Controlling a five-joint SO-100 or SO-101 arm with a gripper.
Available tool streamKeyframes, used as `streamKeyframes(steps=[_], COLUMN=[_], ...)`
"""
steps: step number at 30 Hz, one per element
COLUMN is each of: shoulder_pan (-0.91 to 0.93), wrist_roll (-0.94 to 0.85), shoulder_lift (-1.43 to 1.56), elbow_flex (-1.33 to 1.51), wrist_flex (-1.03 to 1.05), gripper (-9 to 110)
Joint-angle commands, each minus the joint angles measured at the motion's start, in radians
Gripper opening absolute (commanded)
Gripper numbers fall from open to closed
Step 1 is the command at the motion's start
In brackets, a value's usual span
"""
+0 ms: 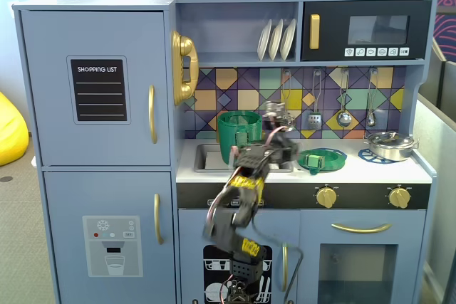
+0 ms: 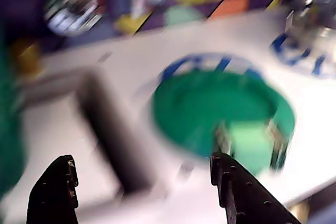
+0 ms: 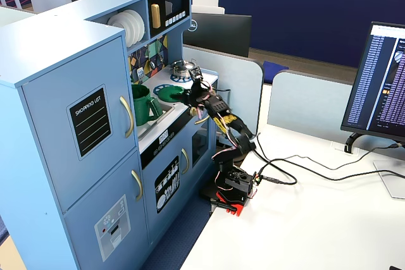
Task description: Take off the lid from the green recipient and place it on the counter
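Observation:
The green recipient (image 1: 239, 135) stands in the sink with its top open; it also shows in the other fixed view (image 3: 144, 104) and as a green blur at the wrist view's left edge (image 2: 7, 145). The lid (image 1: 322, 159) lies flat on the counter (image 1: 353, 170) over a printed burner ring, to the right of the sink. In the blurred wrist view the lid (image 2: 210, 106) is ahead and to the right of my gripper (image 2: 140, 161). My gripper (image 1: 276, 124) hangs above the counter between the recipient and the lid, open, with nothing between its fingers.
A steel pot (image 1: 390, 145) sits on the right burner ring. The recessed sink (image 1: 206, 158) lies left of the lid. Utensils (image 1: 344, 115) hang on the back wall. The arm's base (image 3: 233, 184) stands on a white desk beside the toy kitchen.

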Motion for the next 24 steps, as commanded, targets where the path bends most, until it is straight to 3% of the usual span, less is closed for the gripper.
streamKeyframes(steps=[1, 9, 16, 21, 24], shoulder_pan=[-0.100, -0.279, -0.449, -0.468, -0.462], wrist_roll=[-0.025, -0.038, 0.021, 0.084, 0.130], shoulder_lift=[0.318, 0.571, 0.592, 0.641, 0.646], elbow_flex=[0.143, 0.518, 0.808, 0.976, 1.002], wrist_flex=[0.279, 0.451, 0.218, 0.058, 0.066], gripper=[24, 23, 23, 23, 23])
